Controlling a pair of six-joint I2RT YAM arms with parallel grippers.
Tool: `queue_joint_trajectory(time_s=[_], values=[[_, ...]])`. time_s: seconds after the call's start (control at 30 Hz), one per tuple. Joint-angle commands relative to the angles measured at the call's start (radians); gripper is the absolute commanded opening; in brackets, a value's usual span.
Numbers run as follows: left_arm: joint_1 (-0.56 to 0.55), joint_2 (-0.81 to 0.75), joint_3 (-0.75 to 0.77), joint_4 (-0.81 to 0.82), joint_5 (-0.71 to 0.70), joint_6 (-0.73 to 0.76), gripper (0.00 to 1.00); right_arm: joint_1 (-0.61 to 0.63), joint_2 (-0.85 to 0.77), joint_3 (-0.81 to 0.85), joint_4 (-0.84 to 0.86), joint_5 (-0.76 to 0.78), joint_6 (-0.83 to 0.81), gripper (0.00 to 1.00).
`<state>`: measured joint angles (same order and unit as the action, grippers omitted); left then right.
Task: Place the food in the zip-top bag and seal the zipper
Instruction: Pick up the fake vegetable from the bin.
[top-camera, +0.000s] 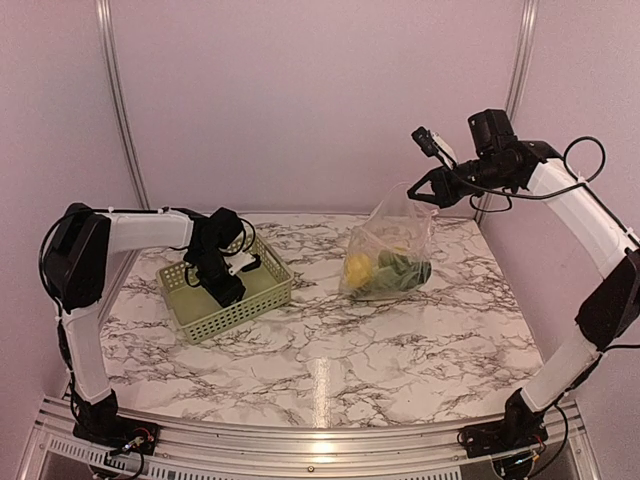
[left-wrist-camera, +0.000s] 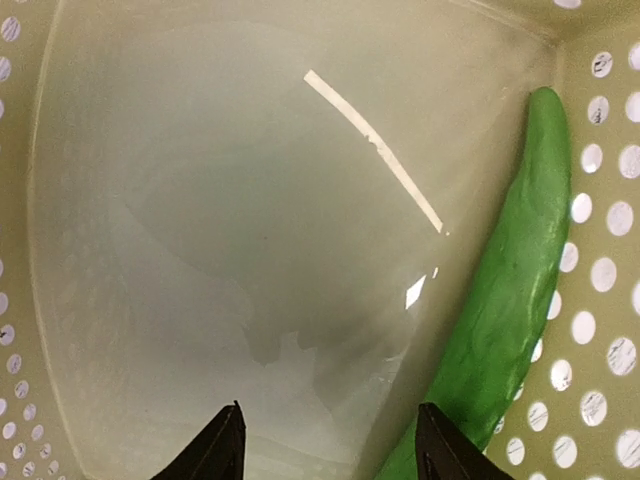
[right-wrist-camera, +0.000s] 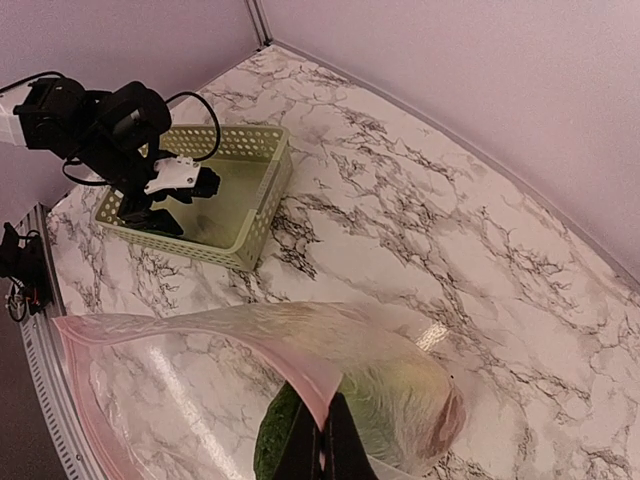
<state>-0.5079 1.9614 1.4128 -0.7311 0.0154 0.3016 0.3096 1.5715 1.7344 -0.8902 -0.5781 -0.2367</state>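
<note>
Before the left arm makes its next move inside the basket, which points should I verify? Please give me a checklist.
1. Left pincer open and empty: ok.
2. Long green vegetable lies in the basket, along its wall: ok.
3. Left pincer centred over that vegetable: not ok; it lies off to one side.
4. Right pincer shut on the zipper, holding the bag up: ok.
5. Bag mouth wide enough for the vegetable: cannot tell.
6. Zipper sealed: not ok.
</note>
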Motion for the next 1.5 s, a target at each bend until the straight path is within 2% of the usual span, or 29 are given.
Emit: queue_joint_trajectory(time_s=[0.0, 0.13, 0.27, 0.47, 0.6, 0.83, 1.0, 1.47], values=[[0.000, 0.007, 0.001, -0.034, 0.100, 0.029, 0.61, 0.003, 0.017, 0.012, 0.031, -0.011, -0.002, 0.00], [-0.003, 0.037, -0.015, -0.044, 0.130, 0.033, 0.61, 0.003, 0.020, 0.013, 0.031, -0.009, -0.003, 0.00], [-0.010, 0.077, -0.020, -0.042, 0.076, 0.036, 0.61, 0.003, 0.021, 0.009, 0.031, -0.008, -0.004, 0.00], [-0.027, 0.117, -0.009, -0.039, 0.066, 0.041, 0.64, 0.003, 0.025, 0.006, 0.030, -0.006, -0.004, 0.00], [-0.023, 0.102, 0.015, -0.029, 0.006, 0.022, 0.62, 0.003, 0.021, 0.004, 0.030, -0.003, -0.005, 0.00], [0.010, -0.017, 0.014, -0.054, 0.239, 0.042, 0.65, 0.003, 0.014, -0.004, 0.031, -0.006, -0.006, 0.00], [0.009, -0.020, 0.000, -0.094, 0.347, 0.046, 0.67, 0.003, 0.009, -0.011, 0.033, -0.009, -0.007, 0.00], [-0.028, 0.092, -0.035, -0.128, 0.208, 0.067, 0.66, 0.003, -0.022, -0.038, 0.037, 0.004, -0.012, 0.00]])
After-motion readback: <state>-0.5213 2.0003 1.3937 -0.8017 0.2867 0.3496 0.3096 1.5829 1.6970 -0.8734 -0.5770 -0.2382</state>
